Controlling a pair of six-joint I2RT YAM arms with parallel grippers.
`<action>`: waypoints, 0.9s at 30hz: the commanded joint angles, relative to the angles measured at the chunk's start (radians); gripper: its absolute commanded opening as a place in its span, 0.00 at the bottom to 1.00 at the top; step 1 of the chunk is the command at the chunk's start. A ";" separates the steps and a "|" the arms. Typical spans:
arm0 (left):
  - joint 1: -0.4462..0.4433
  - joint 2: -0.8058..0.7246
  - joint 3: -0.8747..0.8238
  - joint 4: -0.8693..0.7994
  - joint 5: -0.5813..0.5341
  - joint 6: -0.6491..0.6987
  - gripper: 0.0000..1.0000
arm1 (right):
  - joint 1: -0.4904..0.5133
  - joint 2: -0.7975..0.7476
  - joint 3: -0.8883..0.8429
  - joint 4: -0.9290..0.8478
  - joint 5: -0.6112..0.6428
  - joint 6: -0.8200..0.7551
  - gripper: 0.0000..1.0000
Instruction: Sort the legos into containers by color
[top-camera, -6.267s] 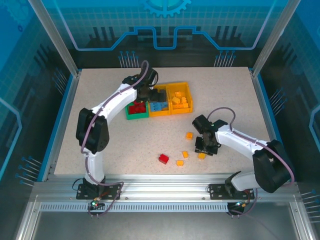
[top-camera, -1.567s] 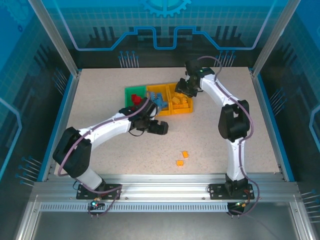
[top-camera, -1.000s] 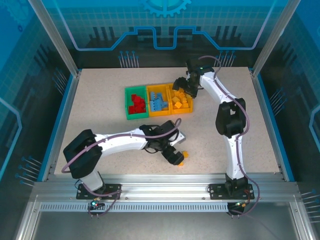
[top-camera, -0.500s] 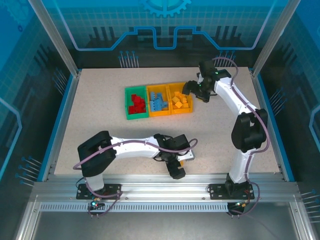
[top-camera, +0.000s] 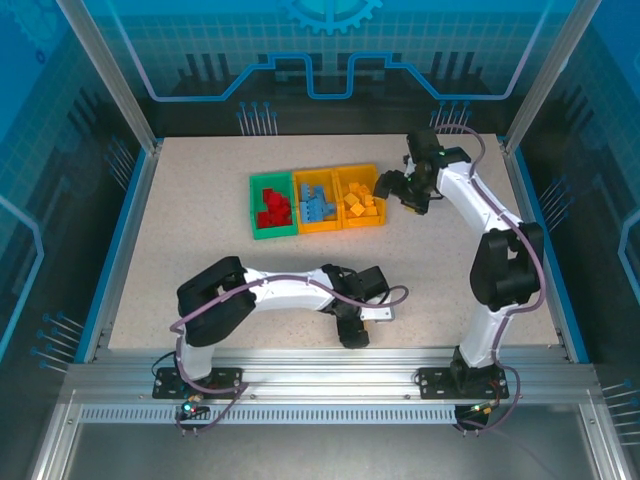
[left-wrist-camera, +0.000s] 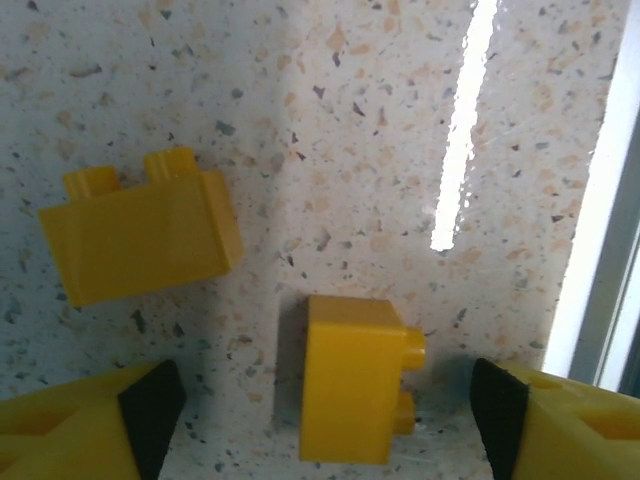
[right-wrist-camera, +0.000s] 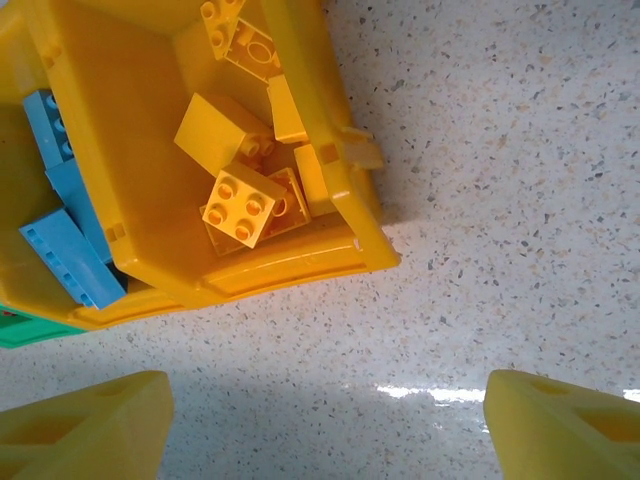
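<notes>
Legos (left-wrist-camera: 140, 235) are picked out loose on the speckled tabletop (left-wrist-camera: 400, 120): two yellow ones are seen through the left wrist camera, lying apart from each other. The larger brick is shown with its studs toward the top of the frame. The smaller brick (left-wrist-camera: 350, 392) is turned with its studs to the right, and it is bracketed by the left tool (left-wrist-camera: 325, 420), whose fingers (left-wrist-camera: 150, 410) are spread wide with tabletop visible on either side of the brick. Nothing is gripped there.

From above, the left tool (top-camera: 352, 330) is found low over the near edge of the tabletop, its arm swept across from the left base.

At the back, the row of three bins is laid out. Red bricks (top-camera: 272, 213) are held in the green bin (top-camera: 253, 205), blue bricks (top-camera: 318, 207) in the middle yellow bin (top-camera: 318, 229), and yellow bricks (top-camera: 360, 203) in the right yellow bin (top-camera: 362, 225).

The right tool (top-camera: 392, 188) is hung just beside that right bin. Through the right wrist camera its fingers (right-wrist-camera: 90, 420) are seen wide apart and empty, with bare tabletop between them and the right yellow bin (right-wrist-camera: 330, 200) just ahead.
</notes>
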 joint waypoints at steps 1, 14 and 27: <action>0.004 0.044 0.024 -0.031 0.068 0.054 0.74 | -0.016 -0.045 -0.035 -0.008 0.015 -0.020 0.83; 0.033 0.054 0.017 -0.043 0.127 0.020 0.35 | -0.058 -0.118 -0.133 -0.002 0.026 -0.028 0.84; 0.241 -0.110 0.019 0.009 0.107 -0.120 0.29 | -0.015 -0.287 -0.443 0.082 0.091 -0.014 0.83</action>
